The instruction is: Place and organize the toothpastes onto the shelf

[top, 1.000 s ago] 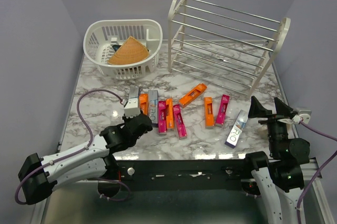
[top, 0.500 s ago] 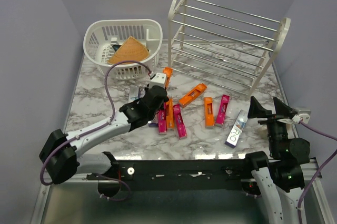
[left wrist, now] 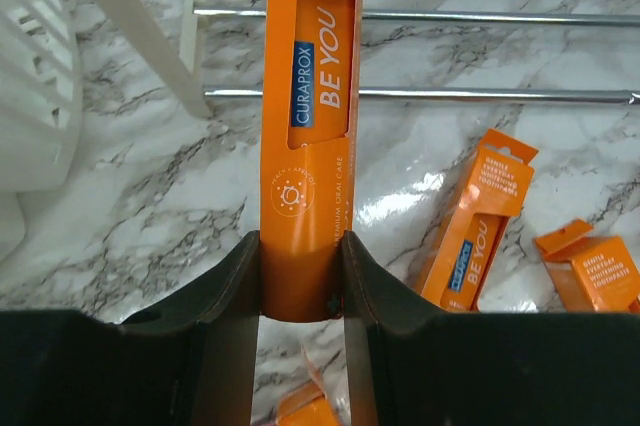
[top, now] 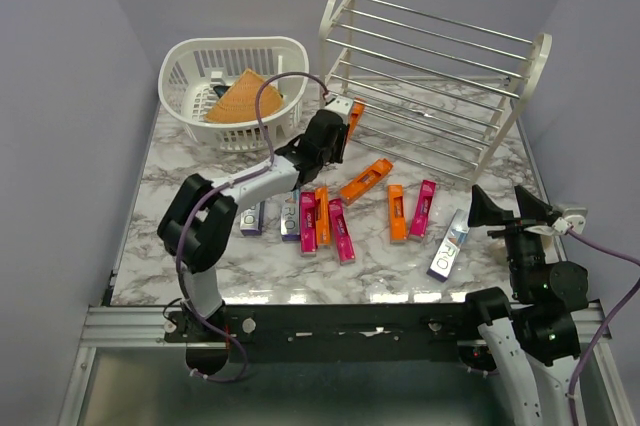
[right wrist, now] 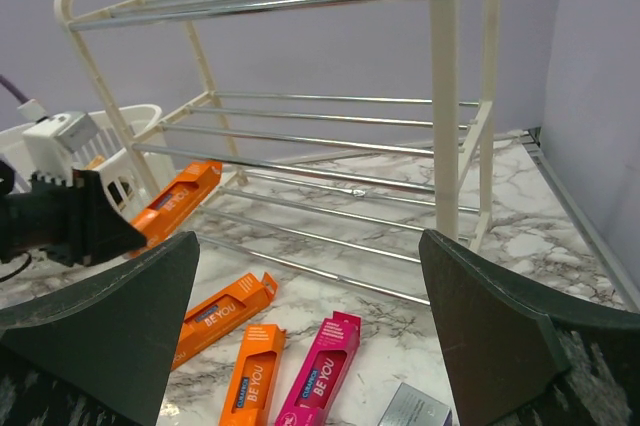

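clamps left gripper (left wrist: 300, 251) on an orange toothpaste carton (left wrist: 310, 136) jutting from it toward 12 o'clock at the shelf (left wrist: 145, 38) rods, right gripper (right wrist: 308, 241) spread wide, empty.

The left gripper (left wrist: 300, 251) clamps the lower end of an orange carton (left wrist: 312, 126) lettered BE YOU, its dark fingers (left wrist: 232, 286) pressed against both long sides. The carton points up across the silver rods of the shelf (left wrist: 450, 96), beside a cream frame leg. A second orange carton (left wrist: 480, 221) and a third carton (left wrist: 590, 271) lie at the right on the marble table (left wrist: 140, 216); a white basket (left wrist: 35, 76) shows at the left edge
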`<state>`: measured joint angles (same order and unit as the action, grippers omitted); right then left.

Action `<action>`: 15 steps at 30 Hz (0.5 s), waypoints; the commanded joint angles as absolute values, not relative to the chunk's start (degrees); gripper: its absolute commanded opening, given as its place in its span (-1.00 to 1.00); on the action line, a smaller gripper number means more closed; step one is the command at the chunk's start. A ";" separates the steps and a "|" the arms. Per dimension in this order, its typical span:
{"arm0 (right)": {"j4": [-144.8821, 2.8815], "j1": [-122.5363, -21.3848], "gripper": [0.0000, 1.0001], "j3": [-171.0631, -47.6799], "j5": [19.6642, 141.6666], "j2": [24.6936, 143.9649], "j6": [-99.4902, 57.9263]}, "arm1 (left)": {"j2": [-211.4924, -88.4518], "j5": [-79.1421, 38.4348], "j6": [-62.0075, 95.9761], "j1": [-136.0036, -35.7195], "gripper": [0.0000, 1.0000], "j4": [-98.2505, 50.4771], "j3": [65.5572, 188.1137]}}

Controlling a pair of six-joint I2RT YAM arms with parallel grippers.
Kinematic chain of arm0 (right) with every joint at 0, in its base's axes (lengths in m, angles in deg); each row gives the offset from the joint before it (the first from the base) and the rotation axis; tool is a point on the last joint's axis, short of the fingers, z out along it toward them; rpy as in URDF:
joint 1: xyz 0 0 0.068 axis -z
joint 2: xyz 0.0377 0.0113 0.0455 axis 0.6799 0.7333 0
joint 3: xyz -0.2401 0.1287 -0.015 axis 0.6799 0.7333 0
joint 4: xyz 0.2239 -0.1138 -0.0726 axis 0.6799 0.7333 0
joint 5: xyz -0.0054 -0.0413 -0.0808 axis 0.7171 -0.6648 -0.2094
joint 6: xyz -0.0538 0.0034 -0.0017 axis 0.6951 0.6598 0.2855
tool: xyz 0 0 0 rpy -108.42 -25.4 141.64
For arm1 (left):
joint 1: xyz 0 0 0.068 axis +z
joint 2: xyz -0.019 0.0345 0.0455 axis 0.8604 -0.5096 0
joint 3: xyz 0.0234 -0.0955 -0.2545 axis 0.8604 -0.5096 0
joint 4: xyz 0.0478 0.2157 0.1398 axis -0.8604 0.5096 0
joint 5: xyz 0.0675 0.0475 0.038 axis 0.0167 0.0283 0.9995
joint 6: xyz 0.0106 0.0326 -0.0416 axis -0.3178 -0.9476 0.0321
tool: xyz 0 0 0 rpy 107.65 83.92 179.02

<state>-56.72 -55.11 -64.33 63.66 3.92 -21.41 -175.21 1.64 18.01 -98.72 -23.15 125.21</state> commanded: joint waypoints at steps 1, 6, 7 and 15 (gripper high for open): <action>-55.86 -55.93 1.00 -65.55 62.74 -12.40 -21.26 | -183.19 -3.04 15.51 -96.89 -0.23 -28.02 133.14; -55.95 -56.98 1.00 -65.29 61.69 -12.40 -20.56 | -189.34 -4.70 15.25 -95.58 -0.23 -30.83 138.16; -55.95 -57.16 1.00 -65.20 61.34 -12.40 -20.47 | -190.13 -5.14 15.25 -95.05 -0.23 -31.01 138.86; -56.04 -58.65 1.00 -65.03 59.40 -12.48 -19.77 | -197.34 -5.94 15.16 -93.38 -0.22 -29.60 146.60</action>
